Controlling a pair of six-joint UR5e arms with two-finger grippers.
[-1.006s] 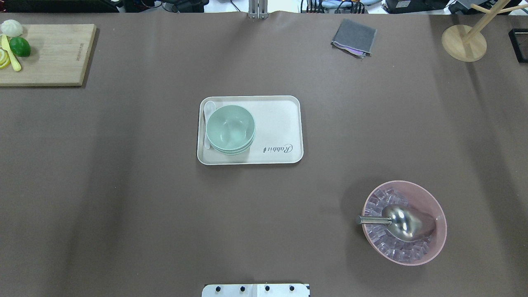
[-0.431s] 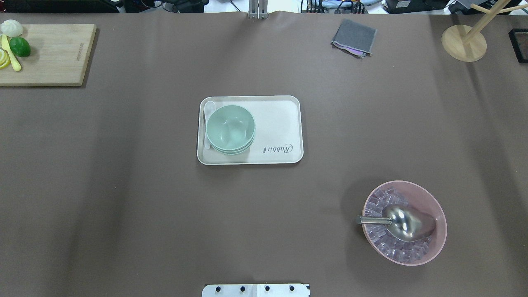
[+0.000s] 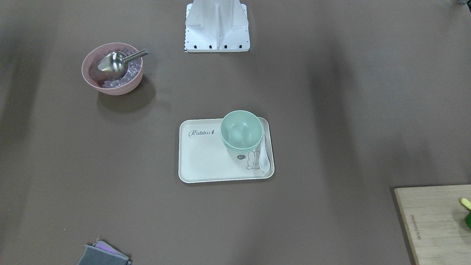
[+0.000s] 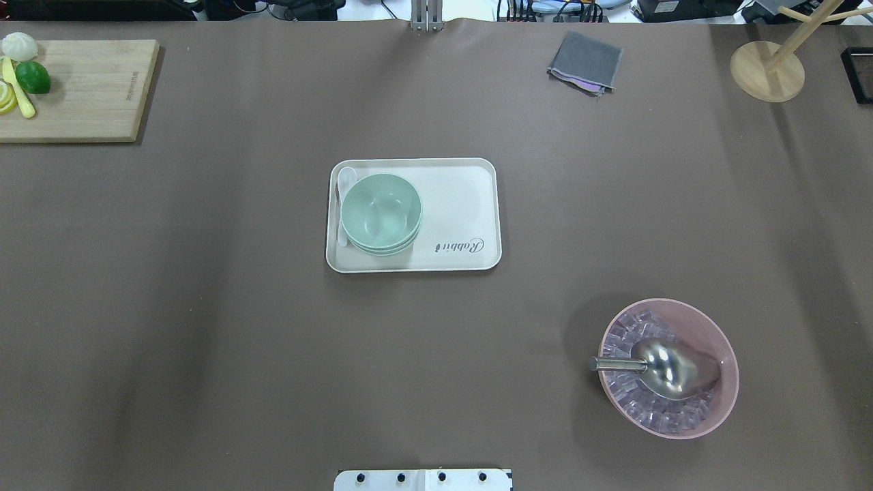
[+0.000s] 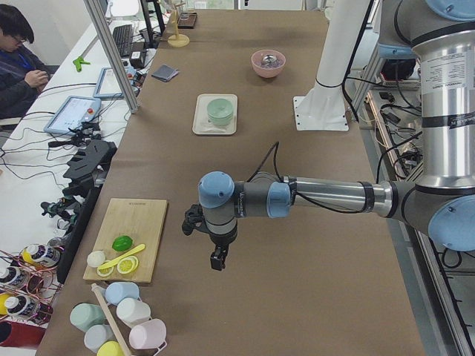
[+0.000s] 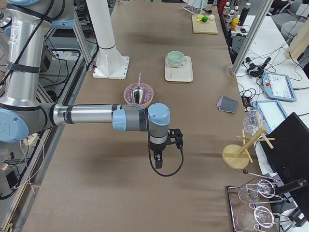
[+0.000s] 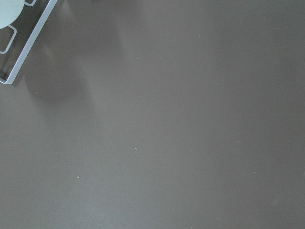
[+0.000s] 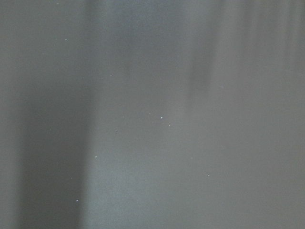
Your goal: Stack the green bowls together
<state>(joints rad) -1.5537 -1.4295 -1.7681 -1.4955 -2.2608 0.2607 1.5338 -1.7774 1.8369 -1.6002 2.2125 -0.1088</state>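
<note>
Green bowls point(image 4: 380, 210) sit nested on the tray point(image 4: 464, 198), "Rabbit" printed at their 4 o'clock overhead. Honestly can't tell whether left gripper point(image 5: 217, 260) or right gripper point(image 6: 157, 158) is spread.

Overhead and front views opposed, tray point(image 4: 457, 198) shared

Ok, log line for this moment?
green bowls: nested stack on tray | white spoon: beside stack | left end effector, right end effector: away from tray, state unclear
</note>
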